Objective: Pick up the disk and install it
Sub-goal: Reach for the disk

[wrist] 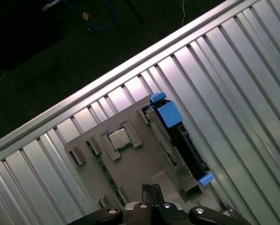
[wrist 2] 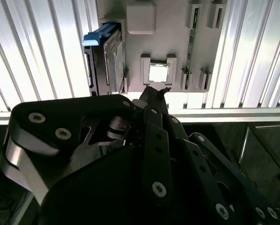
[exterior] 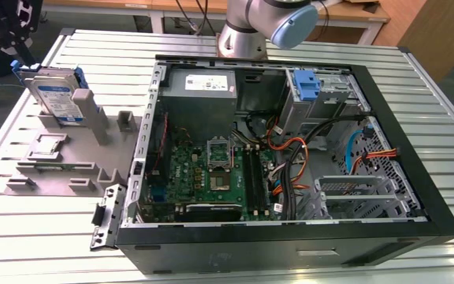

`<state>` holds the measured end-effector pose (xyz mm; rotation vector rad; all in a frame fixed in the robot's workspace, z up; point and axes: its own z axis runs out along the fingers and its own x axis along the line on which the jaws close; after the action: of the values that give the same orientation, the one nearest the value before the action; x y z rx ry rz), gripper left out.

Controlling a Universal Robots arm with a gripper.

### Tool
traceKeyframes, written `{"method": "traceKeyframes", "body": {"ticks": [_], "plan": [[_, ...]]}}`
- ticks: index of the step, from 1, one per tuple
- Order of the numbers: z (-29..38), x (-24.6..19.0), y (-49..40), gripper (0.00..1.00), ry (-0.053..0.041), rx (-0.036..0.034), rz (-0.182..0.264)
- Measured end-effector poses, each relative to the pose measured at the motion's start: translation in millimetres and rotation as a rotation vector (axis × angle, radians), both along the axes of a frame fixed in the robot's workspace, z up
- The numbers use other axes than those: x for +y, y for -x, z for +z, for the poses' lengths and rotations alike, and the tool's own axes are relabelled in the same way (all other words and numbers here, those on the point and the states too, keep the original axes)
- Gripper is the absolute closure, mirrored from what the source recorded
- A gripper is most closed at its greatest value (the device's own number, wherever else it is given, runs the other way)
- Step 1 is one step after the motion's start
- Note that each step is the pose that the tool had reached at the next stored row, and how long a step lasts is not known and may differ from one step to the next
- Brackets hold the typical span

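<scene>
Disk (exterior: 57, 97) is standing on its short edge in a slot of a grey holder (exterior: 61, 171), which is lying on the table (exterior: 54, 236) toward the edge on the exterior view's left, just beside the open computer case (exterior: 416, 177). Its blue carrier is wrapping around the silver body, and the white and blue label is facing outward. In the second wrist view the disk (wrist 2: 107, 61) is sitting at one end of the holder (wrist 2: 177, 47), with a small square chip (wrist 2: 158, 73) resting in a pocket near it.

The arm (exterior: 266, 23) is reaching in from the table's far edge. In both wrist views the jaws are looking pressed together and are pinching nothing. They are hanging above the holder, closer to the disk than to the chip, and are touching neither.

The disk is probably handling as a stiff, fairly heavy slab for its size. Its metal faces are likely slippery, and it is sensitive to knocks. The two broad flat faces, above the slot's lip, are offering the surest hold. The thin blue carrier is likely flexing if squeezed alone. Inside the case, a blue bracket (exterior: 307, 86) is sitting at the far corner.
</scene>
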<state>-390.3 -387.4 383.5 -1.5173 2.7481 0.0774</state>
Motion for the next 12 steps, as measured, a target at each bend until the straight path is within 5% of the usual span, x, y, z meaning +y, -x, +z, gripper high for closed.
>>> {"method": "traceKeyframes", "body": {"ticks": [5, 12], "plan": [[-0.1, 0.0, 0.1, 0.9, 0.0001, 0.0002, 0.082], [-0.2, 0.0, 0.1, 0.9, 0.0, 0.0001, 0.089]]}}
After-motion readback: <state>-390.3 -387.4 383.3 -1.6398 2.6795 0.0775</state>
